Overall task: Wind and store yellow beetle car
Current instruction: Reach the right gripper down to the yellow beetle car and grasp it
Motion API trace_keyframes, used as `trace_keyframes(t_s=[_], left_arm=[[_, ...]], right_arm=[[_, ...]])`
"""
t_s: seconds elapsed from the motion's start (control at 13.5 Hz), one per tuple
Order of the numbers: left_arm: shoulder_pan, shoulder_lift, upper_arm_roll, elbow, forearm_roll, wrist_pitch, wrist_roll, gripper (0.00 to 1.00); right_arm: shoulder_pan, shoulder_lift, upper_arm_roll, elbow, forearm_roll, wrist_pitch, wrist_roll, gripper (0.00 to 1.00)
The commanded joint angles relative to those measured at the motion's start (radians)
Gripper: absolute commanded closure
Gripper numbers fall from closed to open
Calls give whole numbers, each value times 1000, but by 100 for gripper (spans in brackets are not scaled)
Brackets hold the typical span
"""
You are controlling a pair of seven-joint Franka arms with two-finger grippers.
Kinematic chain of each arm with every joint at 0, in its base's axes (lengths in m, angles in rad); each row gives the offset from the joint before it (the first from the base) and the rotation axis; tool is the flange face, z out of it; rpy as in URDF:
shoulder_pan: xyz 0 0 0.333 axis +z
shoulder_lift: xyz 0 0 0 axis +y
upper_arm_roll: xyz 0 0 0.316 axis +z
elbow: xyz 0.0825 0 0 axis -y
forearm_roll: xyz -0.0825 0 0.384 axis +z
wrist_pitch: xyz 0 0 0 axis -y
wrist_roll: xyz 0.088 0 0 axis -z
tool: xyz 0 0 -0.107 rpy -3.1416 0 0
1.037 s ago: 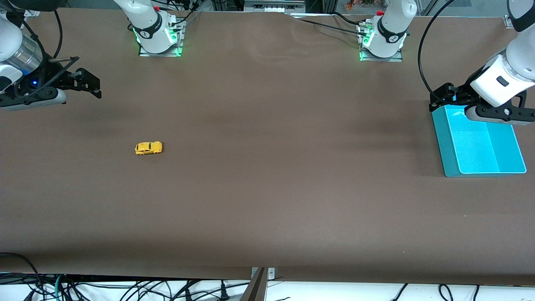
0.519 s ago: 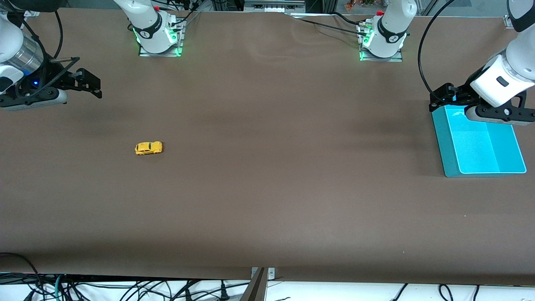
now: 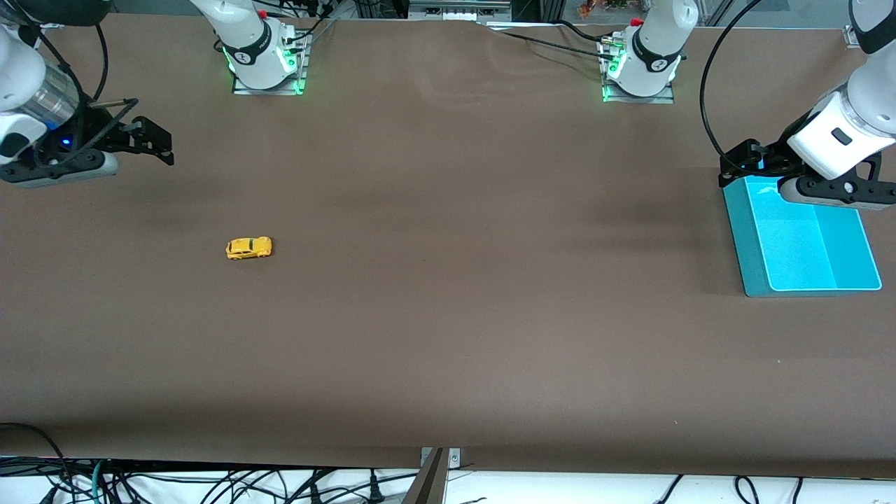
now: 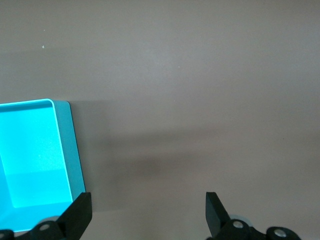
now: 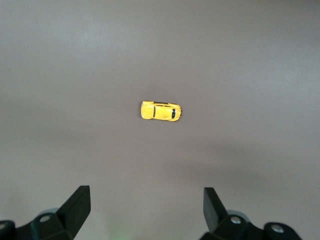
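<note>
Yellow beetle car (image 3: 248, 248) on desk (image 3: 448, 336), ungrasped.
Right claw (image 3: 150, 140) spread above desk; left claw (image 3: 743, 159) spread over teal bin (image 3: 801, 238).

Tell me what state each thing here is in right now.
Toy car: on its wheels on the table, untouched.
Blue bin: open-topped, nothing in it, at the left arm's end.
Right gripper: jaws open, in the air above the table, holding nothing.
Left gripper: jaws open, over the bin's edge, waiting.
</note>
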Motion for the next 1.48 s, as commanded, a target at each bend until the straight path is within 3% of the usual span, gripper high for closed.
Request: trace_keyframes(t_s=[0.0, 0.59, 0.89, 1.26, 1.41], left_arm=[[-1, 16, -2, 36, 15, -26, 5, 0], [-1, 16, -2, 36, 15, -26, 5, 0], [-1, 17, -2, 38, 15, -26, 5, 0], [-1, 17, -2, 38, 15, -26, 5, 0], [-1, 16, -2, 36, 15, -26, 5, 0]], right_arm=[[11, 0, -14, -119, 5, 91, -224, 0], [9, 154, -15, -403, -7, 581, -956, 0], [-1, 283, -15, -431, -7, 767, -1223, 0], [-20, 401, -15, -431, -7, 921, -1388, 0], [-24, 422, -15, -431, -7, 944, -1392, 5]])
